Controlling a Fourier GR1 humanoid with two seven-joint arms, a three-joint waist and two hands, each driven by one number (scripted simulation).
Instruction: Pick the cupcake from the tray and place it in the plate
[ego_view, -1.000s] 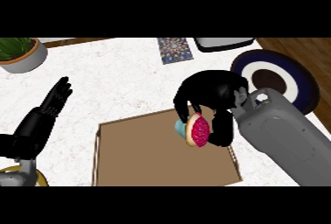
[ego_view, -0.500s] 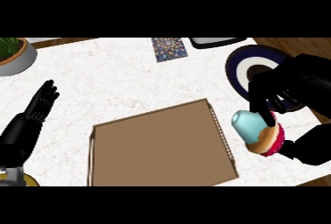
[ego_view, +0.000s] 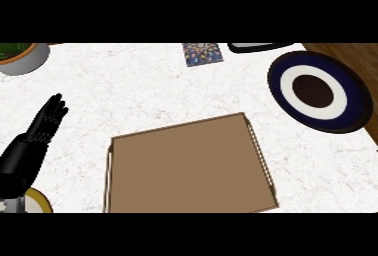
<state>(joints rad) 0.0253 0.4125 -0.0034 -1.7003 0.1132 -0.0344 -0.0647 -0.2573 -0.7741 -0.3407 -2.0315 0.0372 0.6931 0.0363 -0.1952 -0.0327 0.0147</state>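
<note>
My left hand (ego_view: 38, 135) rests well left of tray (ego_view: 255, 135), fingers straight, pressed together, pointing up, touching nothing. Right hand out of my view, fingers unknown. Can't see cupcake anywhere. Plate (ego_view: 284, 95) lies up and right of tray, dark blue rim, white ring, brown centre. Potted plant (ego_view: 22, 57) far up-left of tray. Small printed card (ego_view: 202, 53) above tray.
</note>
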